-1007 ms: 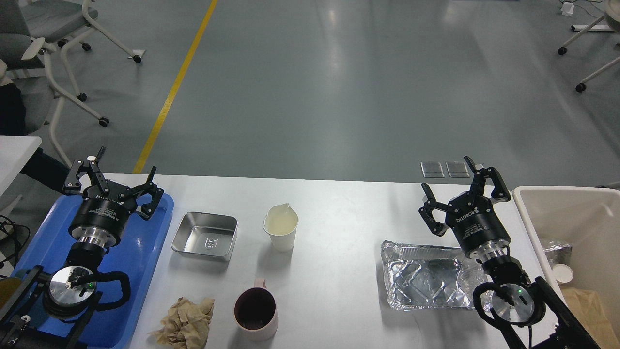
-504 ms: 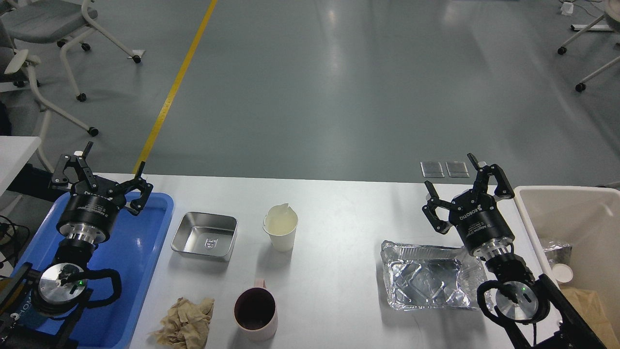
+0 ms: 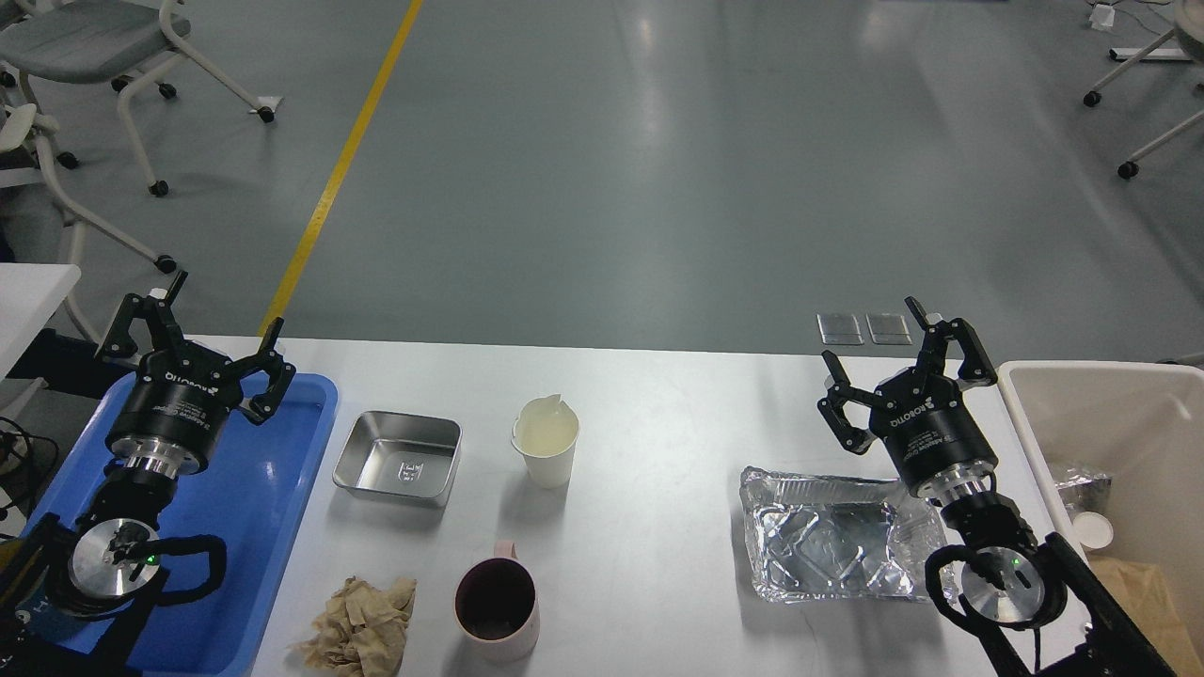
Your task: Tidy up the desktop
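While the blue tray (image 3: 282, 489) sits at the lower left, the left gripper (image 3: 193, 334) is held above it, fingers spread and empty. Across the desktop (image 3: 658, 423), which fills the lower frame, a steel pan (image 3: 398, 458), paper cup (image 3: 546, 439), crumpled napkin (image 3: 362, 613), pink mug (image 3: 497, 602) and foil tray (image 3: 828, 545) are laid. At right, the right gripper (image 3: 879, 348) is seen spread, empty, beside the beige bin (image 3: 1110, 404).

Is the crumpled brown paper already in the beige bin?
No, the crumpled brown paper lies on the desktop beside the pink mug, far from the beige bin.
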Available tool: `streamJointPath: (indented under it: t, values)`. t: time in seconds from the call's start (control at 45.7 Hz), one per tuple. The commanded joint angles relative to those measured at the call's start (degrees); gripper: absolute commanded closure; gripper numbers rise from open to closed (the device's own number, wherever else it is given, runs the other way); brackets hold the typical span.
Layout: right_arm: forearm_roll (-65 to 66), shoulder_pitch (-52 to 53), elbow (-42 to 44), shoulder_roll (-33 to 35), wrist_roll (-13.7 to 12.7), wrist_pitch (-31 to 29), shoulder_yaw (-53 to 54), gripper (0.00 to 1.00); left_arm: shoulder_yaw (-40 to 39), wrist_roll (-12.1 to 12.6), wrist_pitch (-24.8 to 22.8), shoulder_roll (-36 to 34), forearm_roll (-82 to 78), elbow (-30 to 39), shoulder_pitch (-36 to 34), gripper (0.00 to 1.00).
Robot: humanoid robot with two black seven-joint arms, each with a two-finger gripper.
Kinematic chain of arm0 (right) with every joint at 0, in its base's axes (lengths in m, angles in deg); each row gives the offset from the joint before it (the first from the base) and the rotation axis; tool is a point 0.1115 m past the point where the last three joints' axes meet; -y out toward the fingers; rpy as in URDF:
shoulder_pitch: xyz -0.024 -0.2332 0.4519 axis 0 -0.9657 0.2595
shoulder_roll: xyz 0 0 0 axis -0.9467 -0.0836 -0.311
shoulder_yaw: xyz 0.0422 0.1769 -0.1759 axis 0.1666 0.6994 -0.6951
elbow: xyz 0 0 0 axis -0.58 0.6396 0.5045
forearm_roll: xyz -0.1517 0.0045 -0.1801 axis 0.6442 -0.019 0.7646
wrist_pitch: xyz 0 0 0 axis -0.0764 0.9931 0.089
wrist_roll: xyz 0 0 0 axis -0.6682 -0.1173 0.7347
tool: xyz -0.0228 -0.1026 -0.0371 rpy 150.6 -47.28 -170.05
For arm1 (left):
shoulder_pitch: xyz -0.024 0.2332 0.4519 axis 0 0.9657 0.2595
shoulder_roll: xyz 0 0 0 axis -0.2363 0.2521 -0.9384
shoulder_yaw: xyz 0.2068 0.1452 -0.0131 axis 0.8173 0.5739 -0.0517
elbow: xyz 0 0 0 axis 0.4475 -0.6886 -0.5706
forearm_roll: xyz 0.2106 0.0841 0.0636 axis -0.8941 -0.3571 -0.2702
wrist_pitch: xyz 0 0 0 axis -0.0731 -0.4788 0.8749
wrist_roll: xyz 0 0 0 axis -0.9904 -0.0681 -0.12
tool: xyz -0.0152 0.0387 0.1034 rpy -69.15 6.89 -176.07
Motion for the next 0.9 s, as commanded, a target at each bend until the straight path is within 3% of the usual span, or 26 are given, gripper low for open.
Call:
streamJointPath:
  t: [0.0, 0.197, 0.328, 0.394, 0.547, 0.876]
  values:
    - [0.0, -0.1, 0.0, -0.1, 0.0, 0.0, 0.0, 0.00, 0.0, 0.3, -3.4, -3.9, -0.3, 0.2, 0.8, 0.04]
    - [0.0, -0.1, 0.0, -0.2, 0.0, 0.0, -0.1, 0.00, 0.3, 1.3, -3.1, -14.5, -0.5, 2.0, 3.5, 0.04]
    - [0.0, 0.2, 0.1, -0.3, 0.0, 0.0, -0.3, 0.00, 0.5, 4.2, 5.1, -20.4, -0.7, 7.1, 5.8, 0.04]
    - [0.0, 0.2, 0.1, -0.3, 0.0, 0.0, -0.3, 0.00, 1.4, 5.7, 6.7, -22.9, -1.7, 9.8, 7.2, 0.04]
    - [0.0, 0.2, 0.0, -0.4, 0.0, 0.0, -1.2, 0.00, 3.4, 5.8, 8.7, -28.1, -7.9, 11.1, 8.2, 0.04]
    - [0.1, 0.6, 0.0, 0.8, 0.0, 0.5, -3.0, 0.00, 4.0, 5.1, 8.2, -43.5, -19.3, 20.1, 15.3, 0.04]
